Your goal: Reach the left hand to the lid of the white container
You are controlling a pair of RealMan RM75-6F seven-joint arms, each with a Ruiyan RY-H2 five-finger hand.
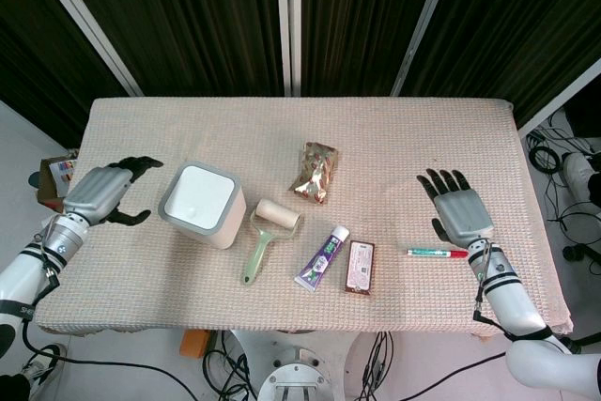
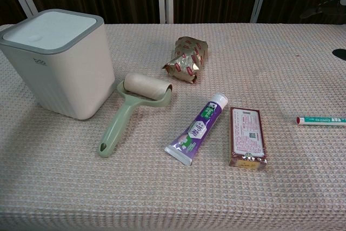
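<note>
The white container [image 1: 205, 206] stands on the left half of the table, its white lid [image 1: 199, 196] set in a grey rim; the chest view shows the container [image 2: 65, 68] and its lid [image 2: 51, 28] at the upper left. My left hand [image 1: 101, 191] hovers just left of the container, fingers apart and curved, holding nothing, with a gap between its fingertips and the container's side. My right hand [image 1: 458, 206] is held open above the right side of the table. Dark fingers of my right hand show in the chest view at the right edge.
A green lint roller [image 1: 268, 234] lies right beside the container. Further right are a crumpled foil packet [image 1: 317, 172], a purple toothpaste tube [image 1: 322, 258], a brown box [image 1: 359, 268] and a red-capped marker [image 1: 436, 253] by my right hand. A cardboard box [image 1: 56, 181] sits off the table's left edge.
</note>
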